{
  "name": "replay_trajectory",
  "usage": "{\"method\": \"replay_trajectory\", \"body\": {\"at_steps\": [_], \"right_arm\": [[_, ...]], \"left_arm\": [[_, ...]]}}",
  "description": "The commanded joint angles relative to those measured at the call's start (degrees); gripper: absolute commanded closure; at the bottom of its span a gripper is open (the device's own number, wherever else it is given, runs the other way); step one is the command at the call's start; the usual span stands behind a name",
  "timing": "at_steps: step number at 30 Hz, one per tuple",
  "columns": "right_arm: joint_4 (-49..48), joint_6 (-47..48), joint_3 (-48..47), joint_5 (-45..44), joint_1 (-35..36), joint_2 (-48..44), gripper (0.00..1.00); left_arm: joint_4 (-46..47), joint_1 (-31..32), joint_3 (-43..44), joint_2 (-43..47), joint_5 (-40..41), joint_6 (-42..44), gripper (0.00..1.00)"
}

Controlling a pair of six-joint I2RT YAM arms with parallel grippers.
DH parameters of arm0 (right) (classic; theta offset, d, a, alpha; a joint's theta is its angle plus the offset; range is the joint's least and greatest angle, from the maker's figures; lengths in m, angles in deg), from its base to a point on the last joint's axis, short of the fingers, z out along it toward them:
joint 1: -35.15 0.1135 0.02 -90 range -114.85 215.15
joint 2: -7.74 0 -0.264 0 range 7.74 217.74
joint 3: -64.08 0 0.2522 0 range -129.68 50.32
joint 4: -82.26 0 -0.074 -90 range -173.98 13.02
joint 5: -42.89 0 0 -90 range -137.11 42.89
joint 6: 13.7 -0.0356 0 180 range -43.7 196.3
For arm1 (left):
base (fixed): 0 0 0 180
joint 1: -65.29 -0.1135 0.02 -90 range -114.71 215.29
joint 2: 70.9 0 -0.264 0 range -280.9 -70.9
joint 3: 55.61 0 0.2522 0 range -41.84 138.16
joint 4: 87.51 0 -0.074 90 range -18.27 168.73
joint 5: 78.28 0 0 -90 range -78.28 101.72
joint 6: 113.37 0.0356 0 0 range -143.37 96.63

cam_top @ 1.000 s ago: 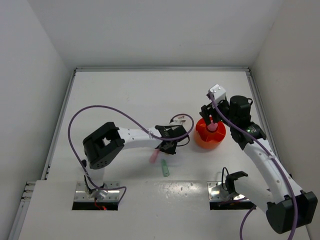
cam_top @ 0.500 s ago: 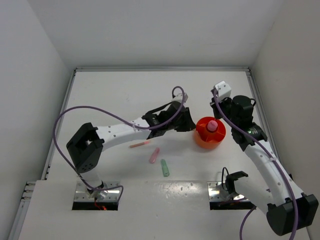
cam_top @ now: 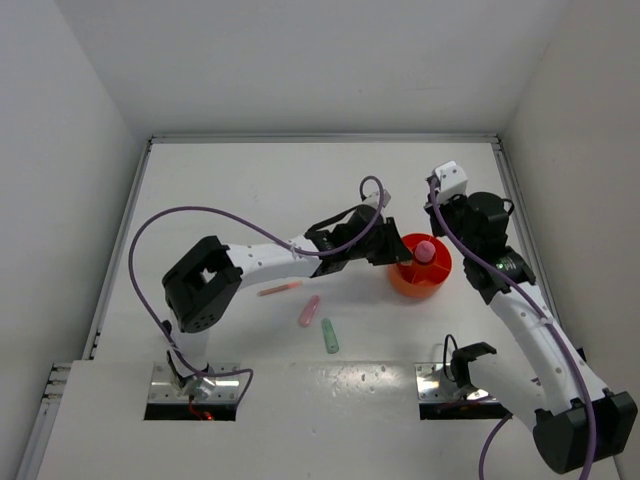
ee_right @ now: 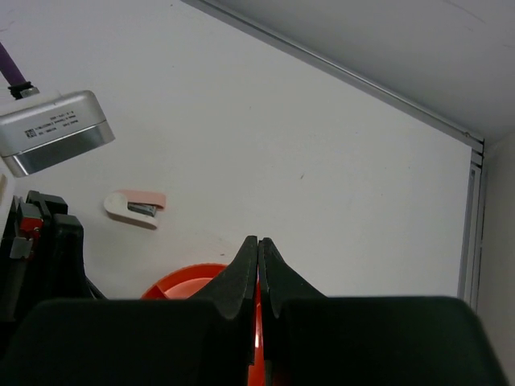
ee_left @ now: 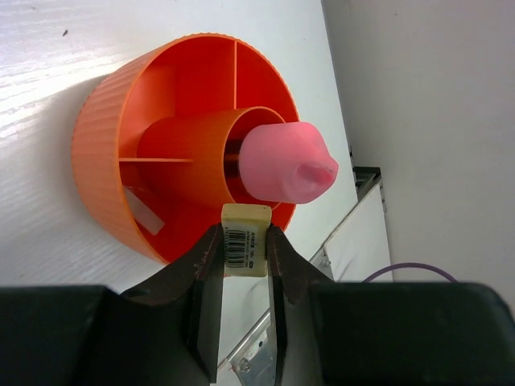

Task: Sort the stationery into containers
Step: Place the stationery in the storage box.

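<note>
Starting at the left of the white bench (cam_top: 250, 190), a thin pink stick (cam_top: 280, 289) lay flat on its own. A bit nearer and to the right was a stubby pink marker (cam_top: 309, 311), with a mint-green marker (cam_top: 329, 336) just beside it on the near side, and neither was touching anything else. Further right, the left arm reached across, and its hand (ee_left: 244, 237) was clamped on a small tan block (ee_left: 245, 215) with a barcode sticker, one finger on each side. That block sat right up at the left rim of the round orange-red tub (ee_left: 96, 161), but I honestly couldn't tell if it was touching the plastic or not. Inside the tub the dividers ran out from the central hub, and the pink-capped tube (ee_left: 286, 163) stood upright in that hub with its cap poking well above the rim. There was also a pale piece (ee_left: 145, 215) lying in one of the outer compartments, though I couldn't make out what it was. On the right, the right hand (ee_right: 258, 241) hung over the far side of the tub with its fingers pressed flat together and nothing between them. From its wrist view you could see a little pink and white stapler (ee_right: 135, 207) on the bench, just beyond the tub and to its left.
</note>
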Motion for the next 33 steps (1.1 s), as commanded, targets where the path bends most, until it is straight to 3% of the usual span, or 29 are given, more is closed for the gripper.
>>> {"method": "replay_trajectory", "body": {"at_steps": [1, 5, 15, 22, 24, 26, 27, 28, 29, 30, 31, 32, 33], "right_arm": [[-2.7, -0.9, 0.2, -1.4, -0.2, -1.3, 1.0], [-2.7, -0.9, 0.2, -1.4, -0.2, -1.3, 1.0], [-3.3, -1.5, 0.2, -1.4, -0.2, -1.3, 1.0], [-3.3, -1.5, 0.2, -1.4, -0.2, -1.3, 0.96], [-3.3, -1.5, 0.2, -1.4, -0.2, -1.8, 0.84], [-3.3, -1.5, 0.2, -1.4, -0.2, -3.5, 0.61], [-3.3, -1.5, 0.2, -1.4, -0.2, -4.1, 0.33], [-3.3, -0.1, 0.2, -0.7, -0.2, -4.6, 0.25], [-3.3, 0.7, 0.2, 1.1, -0.2, -4.6, 0.2], [-1.8, 1.7, -1.6, 2.7, -0.2, -4.6, 0.19], [0.1, 5.6, -2.6, 9.7, -0.2, -3.3, 0.21], [3.3, 8.4, -6.1, 14.7, -0.2, -1.6, 0.28], [12.2, 11.4, -8.7, 19.6, -0.2, 0.8, 0.66]], "left_arm": [[4.8, -0.3, 1.9, -1.1, -1.5, -1.3, 0.79], [4.8, -0.3, 2.5, -2.4, -1.5, -1.3, 0.76], [4.3, -0.9, 1.8, -2.4, -1.0, -1.8, 0.54], [3.8, -0.9, 1.8, -1.0, -0.4, -1.1, 0.54], [2.6, -0.9, 1.8, 1.1, 0.1, 0.2, 0.54], [0.3, -0.9, 1.8, 4.0, 2.8, 1.9, 0.62], [-3.7, -0.9, 1.8, 6.1, 4.1, 4.3, 0.72], [-6.3, -0.9, 0.4, 10.8, 7.7, 5.8, 0.91], [-9.3, -0.9, -0.5, 13.6, 10.1, 7.0, 1.0], [-14.9, -0.9, -1.8, 16.7, 12.7, 9.4, 1.0], [-17.8, -0.9, -4.9, 23.2, 18.7, 10.3, 1.0], [-20.8, -1.6, -6.4, 26.5, 21.3, 11.3, 0.9], [-27.5, -2.5, -7.8, 29.5, 23.9, 12.3, 0.74]]}}
